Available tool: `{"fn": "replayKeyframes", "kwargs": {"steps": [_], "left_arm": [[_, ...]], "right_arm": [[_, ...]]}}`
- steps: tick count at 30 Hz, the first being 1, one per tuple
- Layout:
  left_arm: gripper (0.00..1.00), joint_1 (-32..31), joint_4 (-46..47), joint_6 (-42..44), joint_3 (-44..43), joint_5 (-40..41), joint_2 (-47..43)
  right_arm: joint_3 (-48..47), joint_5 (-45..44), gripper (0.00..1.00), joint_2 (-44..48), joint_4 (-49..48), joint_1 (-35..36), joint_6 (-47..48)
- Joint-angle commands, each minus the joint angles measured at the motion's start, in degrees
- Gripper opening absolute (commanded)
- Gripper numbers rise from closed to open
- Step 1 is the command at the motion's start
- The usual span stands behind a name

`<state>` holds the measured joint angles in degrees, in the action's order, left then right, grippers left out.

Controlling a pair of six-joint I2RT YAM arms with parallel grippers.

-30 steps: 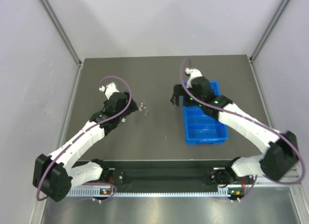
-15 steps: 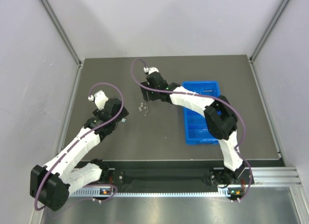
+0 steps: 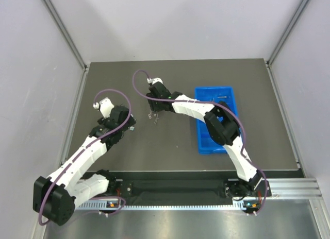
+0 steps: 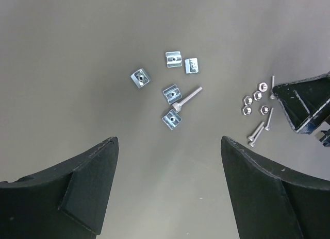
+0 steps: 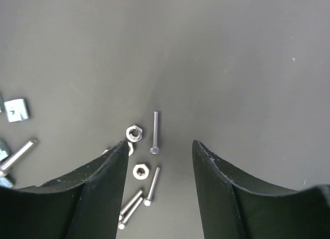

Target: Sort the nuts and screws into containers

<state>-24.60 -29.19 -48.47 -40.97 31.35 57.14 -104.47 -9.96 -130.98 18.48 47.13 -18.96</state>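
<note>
Several thin screws [image 5: 155, 132] and hex nuts [image 5: 134, 132] lie loose on the dark table, just left of centre in the top view [image 3: 153, 116]. My right gripper [image 5: 160, 143] is open and low over them, with one screw and a nut [image 5: 141, 171] between its fingers. In the top view it [image 3: 154, 108] hangs over the pile. My left gripper [image 4: 168, 141] is open and empty, short of several square nuts [image 4: 171, 93] and a longer screw [image 4: 186, 98]. The hex nuts [image 4: 257, 95] show at its right. The blue tray [image 3: 200, 142] stands right of centre.
The right arm [image 3: 191, 106] stretches leftward across the tray's far end. Its finger [image 4: 304, 102] juts in at the right edge of the left wrist view. A square nut [image 5: 16, 109] lies left of the right gripper. Grey walls close in the table.
My right arm has swung left from over the blue tray to above the loose screws and nuts. My left gripper has drawn back a little to the left.
</note>
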Motion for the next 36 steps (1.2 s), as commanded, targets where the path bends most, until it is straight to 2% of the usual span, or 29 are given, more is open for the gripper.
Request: {"fn": "replayKeyframes", "kwargs": {"steps": [1,15,21,27,28,30,36], "left_arm": [[0.85,0.69,0.63,1.36,0.54,-0.33,-0.19],[0.85,1.4,1.06,1.97,0.28,-1.91,1.21],[0.85,1.48,0.89,1.89,0.37,-2.61,1.3],[0.85,1.57,1.06,1.89,0.63,-2.97,1.3],[0.85,1.57,1.06,1.8,0.63,-3.05,1.3],[0.85,1.66,1.07,1.71,0.72,-3.23,1.3],[0.85,2.27,2.03,1.8,1.59,-4.9,1.04]], "right_arm": [[-3.29,-1.91,0.52,-1.21,-1.78,1.03,1.03],[-6.63,-6.13,0.43,-5.78,1.73,2.35,3.58],[-5.93,-6.83,0.35,-6.66,3.84,2.7,4.46],[-2.42,-7.01,0.19,-6.22,3.41,3.31,5.07],[-2.24,-6.66,0.11,-6.05,3.32,3.31,5.07],[-1.62,-6.3,0.02,-5.69,3.14,3.31,5.25],[0.31,-6.22,0.0,-0.34,2.18,2.53,5.69]]}}
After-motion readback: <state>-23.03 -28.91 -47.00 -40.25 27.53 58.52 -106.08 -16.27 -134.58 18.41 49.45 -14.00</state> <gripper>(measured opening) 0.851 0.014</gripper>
